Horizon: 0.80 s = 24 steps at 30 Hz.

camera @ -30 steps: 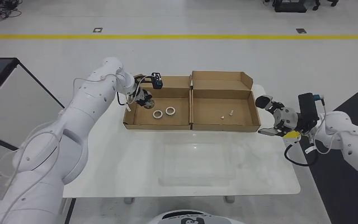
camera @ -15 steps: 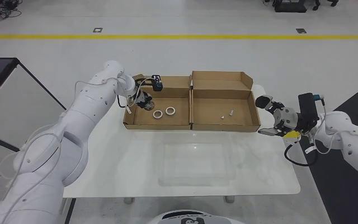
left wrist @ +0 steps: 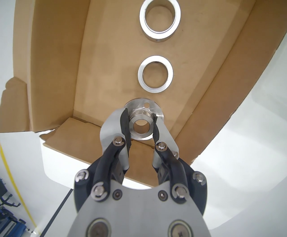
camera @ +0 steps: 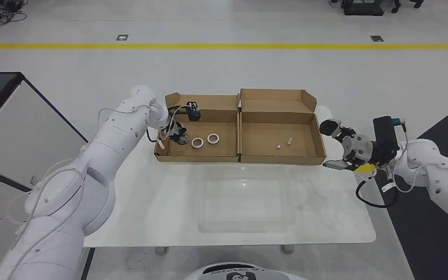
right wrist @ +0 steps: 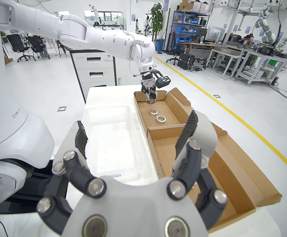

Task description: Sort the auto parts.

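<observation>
Between the fingers of the left claw (left wrist: 140, 121) sits a metal part (left wrist: 141, 116), pinched on its raised collar from both sides, so that claw is clenched and grasping it. Over the last second the claw has slid away from the two rings and toward the left end of the left box (left wrist: 101, 67), and in the top view it now hangs at (camera: 177, 133), close to that end wall and apparently lower than it was. That reads as a set-down under way: the part is being carried to a free spot beside its fellows, and I judge that this piece is nearly sorted. Whether its base already touches the cardboard floor cannot be told. The part is bright, machined metal, a short tube with a round bore rising from a wider flat flange, and the flange has one small hole drilled through it. Just beyond it lie the two rings, the nearer (left wrist: 155, 74) and the farther (left wrist: 159, 20), both flat on the box floor and apart from each other; neither has shifted. Farther out, the right box (camera: 280, 159) holds two small white pieces (camera: 288, 140). A clear tray (camera: 245, 203) rests on the table (camera: 175, 203) in front of the boxes. The right claw (camera: 334, 145) has stayed put past the right box's end, fingers spread and holding nothing.
</observation>
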Available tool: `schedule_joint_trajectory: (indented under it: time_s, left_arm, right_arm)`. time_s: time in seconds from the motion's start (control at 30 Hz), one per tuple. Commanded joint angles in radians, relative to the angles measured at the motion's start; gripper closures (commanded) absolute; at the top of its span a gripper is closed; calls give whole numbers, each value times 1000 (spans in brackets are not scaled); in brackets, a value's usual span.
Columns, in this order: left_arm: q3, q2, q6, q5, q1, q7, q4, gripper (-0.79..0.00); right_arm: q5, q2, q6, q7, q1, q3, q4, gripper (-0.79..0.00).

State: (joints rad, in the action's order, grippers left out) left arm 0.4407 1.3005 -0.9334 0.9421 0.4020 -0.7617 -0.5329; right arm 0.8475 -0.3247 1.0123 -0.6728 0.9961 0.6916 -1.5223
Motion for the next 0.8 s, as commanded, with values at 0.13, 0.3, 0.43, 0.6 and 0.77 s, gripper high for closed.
schedule_joint_trajectory:
  time_s: [0.13,0.3,0.43,0.6,0.77]
  left_arm:
    - [-15,27,20,18,-1,37,54,0]
    - [-28,53,40,34,-4,63,98,0]
    - [-38,74,54,47,-8,74,136,0]
    - [-48,97,67,65,-12,84,178,0]
    - [-54,117,73,75,-15,94,217,0]
  right_arm:
    - [0,0,0,-1,0,0,0,-785]
    - [0,0,0,-1,0,0,0,-785]
    - [0,0,0,-1,0,0,0,-785]
    - [0,0,0,-1,0,0,0,-785]
    - [0,0,0,-1,0,0,0,-785]
